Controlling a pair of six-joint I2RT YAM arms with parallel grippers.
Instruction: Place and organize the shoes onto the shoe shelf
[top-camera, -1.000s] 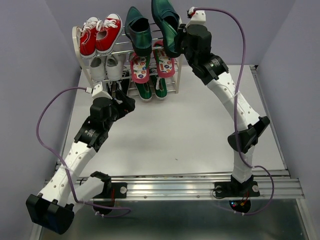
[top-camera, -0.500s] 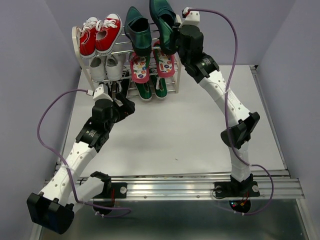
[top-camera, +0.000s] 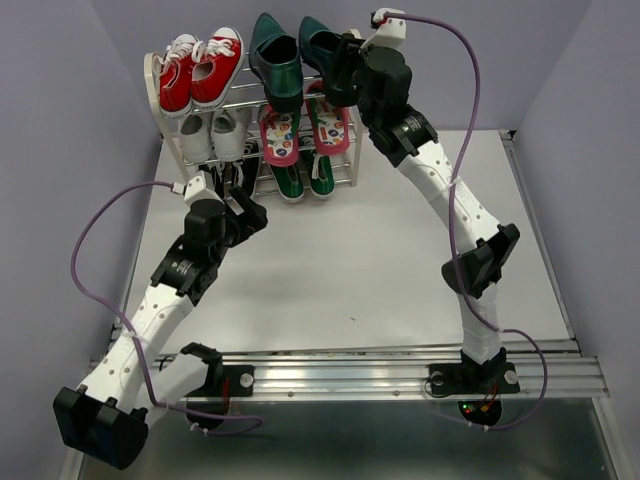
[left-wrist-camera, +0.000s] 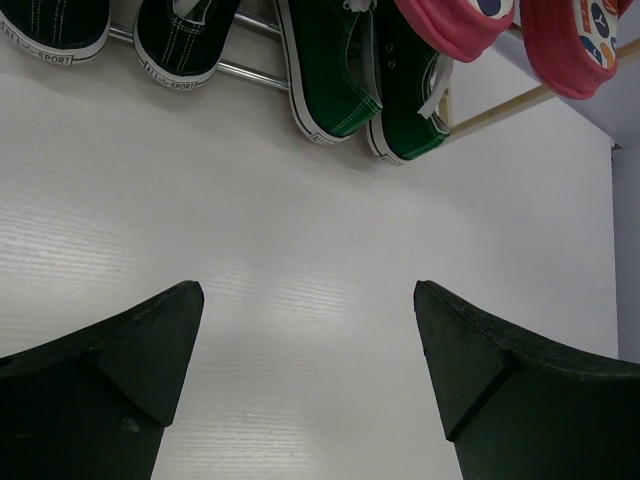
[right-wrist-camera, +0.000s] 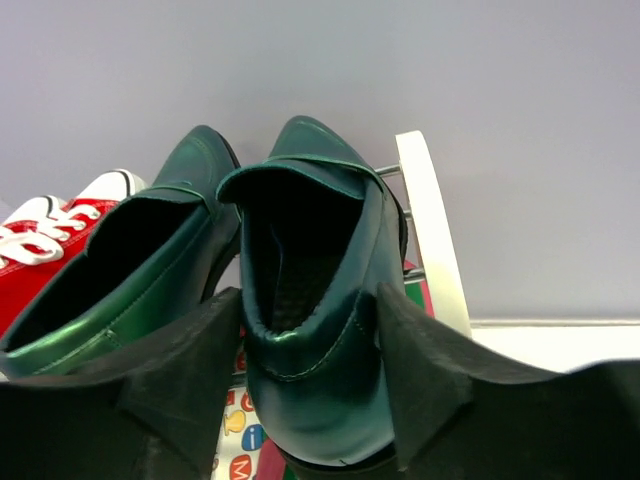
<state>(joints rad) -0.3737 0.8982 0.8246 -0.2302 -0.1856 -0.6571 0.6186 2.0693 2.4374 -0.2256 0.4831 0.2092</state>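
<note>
The shoe shelf (top-camera: 155, 80) stands at the table's far edge. Two glossy teal dress shoes (top-camera: 275, 60) lie on its top tier. My right gripper (top-camera: 343, 72) is open at the heel of the right one (right-wrist-camera: 320, 230), a finger close on each side while the shoe rests on the rods. Pink flip-flops (top-camera: 303, 130) fill the middle tier and green sneakers (top-camera: 300, 180) the bottom tier. My left gripper (left-wrist-camera: 308, 290) hangs open and empty over the table, just in front of the green sneakers (left-wrist-camera: 350, 70).
Red sneakers (top-camera: 200, 70) sit top left on the shelf, with white sneakers (top-camera: 212, 130) below them. Dark sneakers (left-wrist-camera: 180, 40) show at the bottom left. The shelf's cream side frame (right-wrist-camera: 430, 230) rises just right of my right gripper.
The teal shoe has settled onto the top tier beside its mate. The right jaws have spread apart around its heel. The left arm has barely moved.
</note>
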